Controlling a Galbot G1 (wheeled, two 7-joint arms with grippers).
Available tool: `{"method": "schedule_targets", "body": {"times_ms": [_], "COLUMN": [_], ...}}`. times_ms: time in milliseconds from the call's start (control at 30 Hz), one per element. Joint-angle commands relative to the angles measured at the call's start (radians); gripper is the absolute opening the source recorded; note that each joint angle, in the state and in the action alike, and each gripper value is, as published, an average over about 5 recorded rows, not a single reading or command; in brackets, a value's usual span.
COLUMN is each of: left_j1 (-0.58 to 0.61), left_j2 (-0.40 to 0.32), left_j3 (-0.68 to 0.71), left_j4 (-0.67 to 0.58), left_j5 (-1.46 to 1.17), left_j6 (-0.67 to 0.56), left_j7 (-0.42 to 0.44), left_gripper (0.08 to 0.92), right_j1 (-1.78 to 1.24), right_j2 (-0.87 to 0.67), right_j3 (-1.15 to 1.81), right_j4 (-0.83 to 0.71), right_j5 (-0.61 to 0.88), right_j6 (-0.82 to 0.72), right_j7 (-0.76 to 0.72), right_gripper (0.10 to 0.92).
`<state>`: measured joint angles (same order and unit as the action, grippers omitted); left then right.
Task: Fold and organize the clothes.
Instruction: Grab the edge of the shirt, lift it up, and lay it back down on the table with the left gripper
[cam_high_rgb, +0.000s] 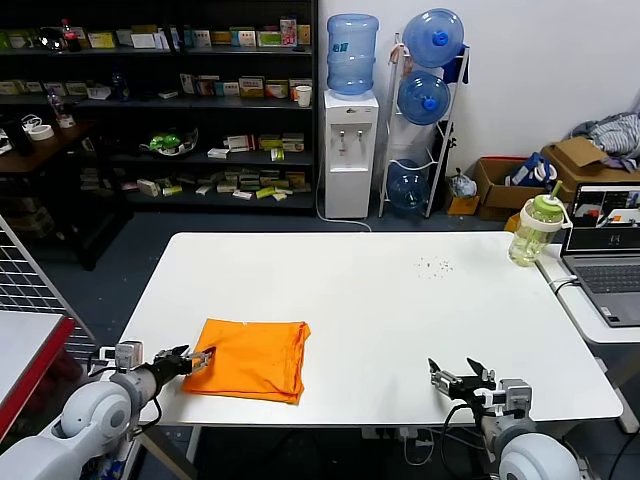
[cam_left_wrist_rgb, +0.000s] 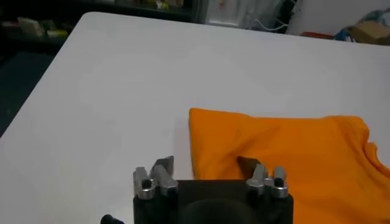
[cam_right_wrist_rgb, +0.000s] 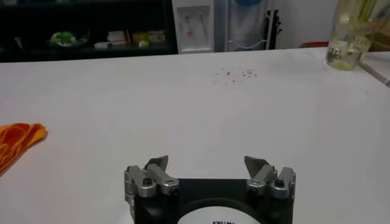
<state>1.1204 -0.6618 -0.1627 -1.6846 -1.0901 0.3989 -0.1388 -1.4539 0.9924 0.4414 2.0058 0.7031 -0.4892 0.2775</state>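
Looking at your tabletop (cam_high_rgb: 380, 300), it's mostly bare white, so nothing's really in your way. Your shirt (cam_high_rgb: 250, 358) sits already folded into a compact rectangle near the front-left edge, probably so the left arm can reach it easily. Left gripper (cam_high_rgb: 200, 358) is right at the shirt's left edge, jaws apart and straddling the corner, not clamped on it as far as I can tell. Right gripper (cam_high_rgb: 460, 380) waits near the front-right, jaws apart, holding nothing. Far-right edge: a green bottle (cam_high_rgb: 535, 232), well clear.
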Motion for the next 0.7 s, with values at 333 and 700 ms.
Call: {"method": "schedule_targets", "body": {"times_ms": [333, 700], "left_j1": [-0.025, -0.009], "left_j2": [-0.011, -0.011], "left_j3": [0.0, -0.033], "left_j4": [0.036, -0.038], "left_j5": [-0.062, -0.085], "left_j6": [0.033, 0.052], "left_j7": [0.023, -0.037], "left_gripper": [0.398, 0.108], "right_j1": [-0.002, 0.0], "right_j2": [-0.003, -0.002], "right_j3": [0.004, 0.005], "right_j4": [0.005, 0.002], "right_j5": [0.003, 0.003], "right_j6": [-0.002, 0.001], "right_j7": [0.004, 0.005], "right_gripper": [0.823, 0.823]}}
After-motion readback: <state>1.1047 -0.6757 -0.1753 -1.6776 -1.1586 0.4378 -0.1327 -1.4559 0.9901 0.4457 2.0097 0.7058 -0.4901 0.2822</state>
